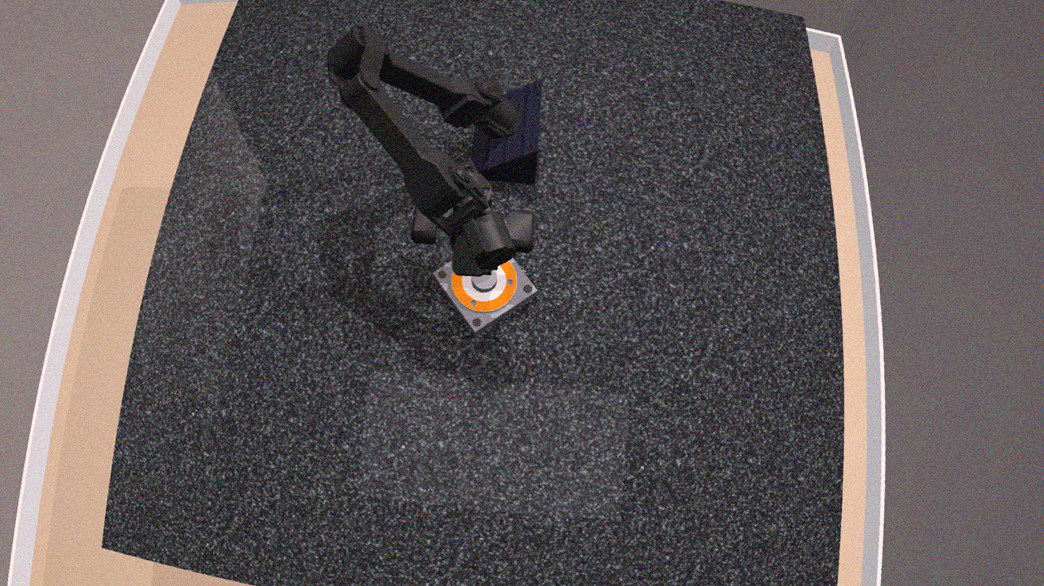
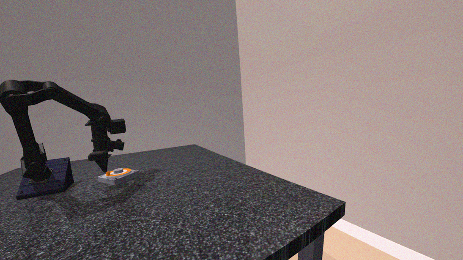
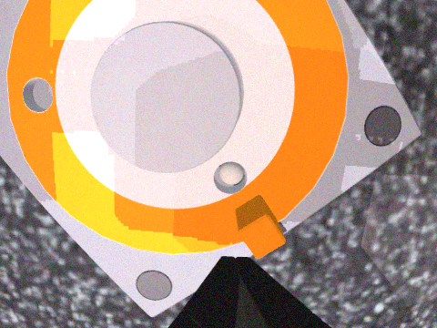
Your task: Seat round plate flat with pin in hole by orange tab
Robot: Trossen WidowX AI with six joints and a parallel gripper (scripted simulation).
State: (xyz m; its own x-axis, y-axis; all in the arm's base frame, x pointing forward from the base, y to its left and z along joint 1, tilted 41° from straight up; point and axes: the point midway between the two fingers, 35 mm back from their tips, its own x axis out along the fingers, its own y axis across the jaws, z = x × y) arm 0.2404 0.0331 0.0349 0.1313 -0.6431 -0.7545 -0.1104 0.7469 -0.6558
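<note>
A round orange plate [image 3: 316, 91] with a white inner ring sits around a grey post [image 3: 167, 97] on a square grey base [image 3: 377, 82]; its small orange tab [image 3: 262, 231] juts from the rim; beside the tab, a hole [image 3: 231, 177] shows a pale pin inside.

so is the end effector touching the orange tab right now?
Cannot tell. In the wrist view the shut end effector tip sits right beside the orange tab, with no plain gap or contact; the exterior view is too small to settle it.
</note>
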